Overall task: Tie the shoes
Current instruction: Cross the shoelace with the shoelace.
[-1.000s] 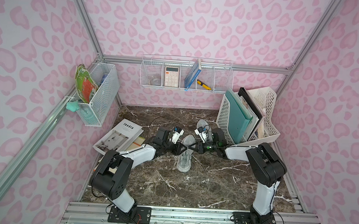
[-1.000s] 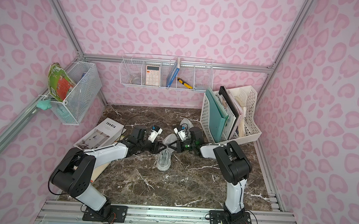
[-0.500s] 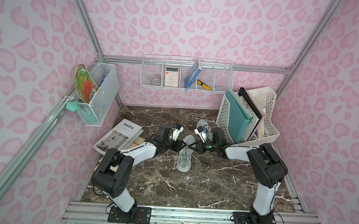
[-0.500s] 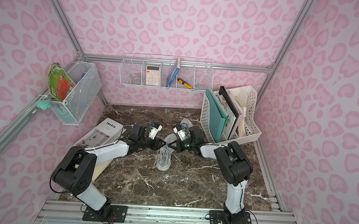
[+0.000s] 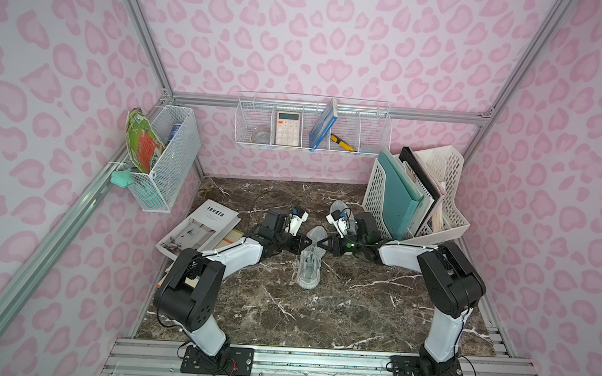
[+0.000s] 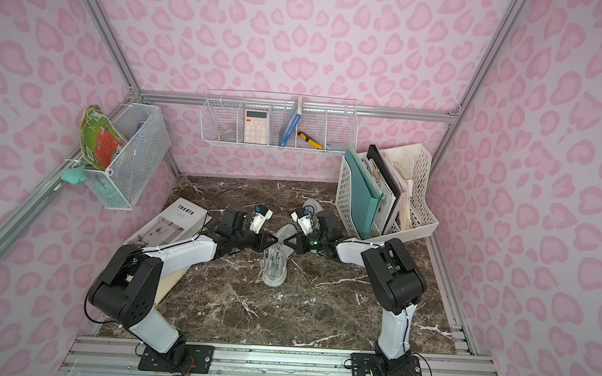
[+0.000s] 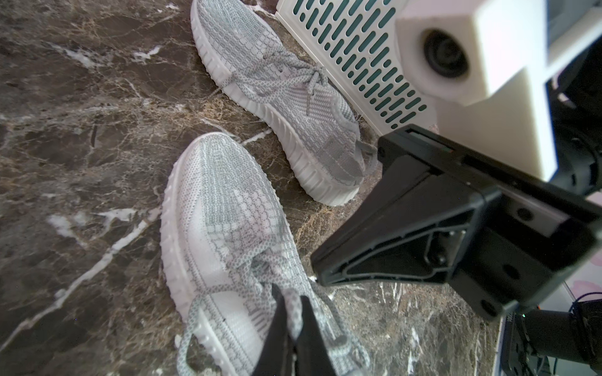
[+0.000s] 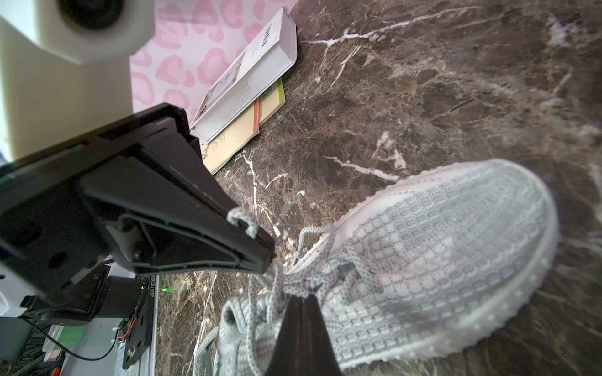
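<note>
The left pincer (image 7: pixel 292 312) is clamping the light grey knit sneaker's (image 7: pixel 224 228) grey-white lace (image 8: pixel 241 216); the right pincer (image 8: pixel 303 301) is sitting closed at the laces. Be pulling outward evenly, staying low.

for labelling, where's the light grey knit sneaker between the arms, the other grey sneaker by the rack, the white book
light grey knit sneaker between arms (image 5: pixel 309 268): in a top view, forefoot
other grey sneaker (image 7: pixel 283 94): left wrist view, laced upper
white book (image 5: pixel 200 227): in a top view, cover
</note>
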Available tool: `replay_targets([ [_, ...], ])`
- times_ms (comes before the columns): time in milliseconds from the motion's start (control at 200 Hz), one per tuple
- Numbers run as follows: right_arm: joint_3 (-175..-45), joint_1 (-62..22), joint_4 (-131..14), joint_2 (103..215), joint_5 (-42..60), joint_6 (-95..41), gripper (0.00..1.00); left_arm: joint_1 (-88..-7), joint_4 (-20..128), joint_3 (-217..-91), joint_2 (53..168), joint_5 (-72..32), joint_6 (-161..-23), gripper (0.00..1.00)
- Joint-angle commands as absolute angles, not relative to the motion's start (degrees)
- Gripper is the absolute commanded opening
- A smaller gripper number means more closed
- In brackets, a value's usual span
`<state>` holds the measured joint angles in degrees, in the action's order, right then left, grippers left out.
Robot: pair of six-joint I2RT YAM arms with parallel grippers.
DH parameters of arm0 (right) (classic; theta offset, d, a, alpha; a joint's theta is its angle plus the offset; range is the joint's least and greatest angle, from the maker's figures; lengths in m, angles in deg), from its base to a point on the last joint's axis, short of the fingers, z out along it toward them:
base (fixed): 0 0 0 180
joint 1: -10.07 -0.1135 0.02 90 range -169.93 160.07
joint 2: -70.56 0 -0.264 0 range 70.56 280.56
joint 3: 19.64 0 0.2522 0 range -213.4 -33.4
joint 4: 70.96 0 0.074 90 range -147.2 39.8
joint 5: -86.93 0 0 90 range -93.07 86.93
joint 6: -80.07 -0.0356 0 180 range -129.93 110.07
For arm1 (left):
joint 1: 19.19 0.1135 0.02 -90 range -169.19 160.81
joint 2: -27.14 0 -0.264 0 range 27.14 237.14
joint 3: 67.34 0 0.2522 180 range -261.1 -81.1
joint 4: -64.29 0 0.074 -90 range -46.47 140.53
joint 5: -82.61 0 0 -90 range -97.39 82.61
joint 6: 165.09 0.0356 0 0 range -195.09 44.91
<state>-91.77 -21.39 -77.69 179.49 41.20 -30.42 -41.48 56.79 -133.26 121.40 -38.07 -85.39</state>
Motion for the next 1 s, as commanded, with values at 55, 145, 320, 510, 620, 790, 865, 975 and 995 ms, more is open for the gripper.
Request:
replay_targets([
  [55, -92.96, -22.35, -76.44, 180.86, 40.43, -29.11, 0.0, -41.43, 57.65, -133.26, 121.59, -39.56, -85.46, 0.0],
  [145, -93.08, -22.38, -76.69, 181.13, 40.26, -29.51, 0.01, -41.43, 56.76, -133.66, 121.93, -39.56, -85.32, 0.03],
  [320, -92.8, -21.96, -76.47, 180.45, 39.95, -29.33, 0.01, -41.43, 56.33, -132.35, 120.27, -37.88, -84.32, 0.29],
  [510, -93.25, -21.92, -75.74, 180.8, 40.3, -28.8, 0.01, -41.02, 55.16, -129.86, 117.63, -37.5, -82.4, 0.44],
  [620, -93.42, -22.0, -75.74, 181.13, 40.73, -28.82, 0.01, -40.56, 54.84, -128.15, 116.72, -38.55, -81.6, 0.47],
  [790, -93.92, -22.23, -75.74, 181.48, 41.16, -28.73, 0.02, -39.79, 52.17, -128.45, 116.81, -38.5, -79.76, 0.47],
  [865, -94.42, -22.35, -75.22, 181.81, 41.27, -28.54, 0.02, -39.63, 51.42, -129.15, 117.41, -38.67, -79.11, 0.45],
  [975, -94.82, -22.64, -75.13, 182.28, 41.47, -28.62, 0.02, -39.68, 49.66, -130.69, 119.16, -39.84, -78.68, 0.43],
  [995, -94.85, -22.72, -75.21, 182.28, 41.5, -28.58, 0.02, -39.67, 49.58, -130.89, 119.41, -40.05, -78.69, 0.43],
])
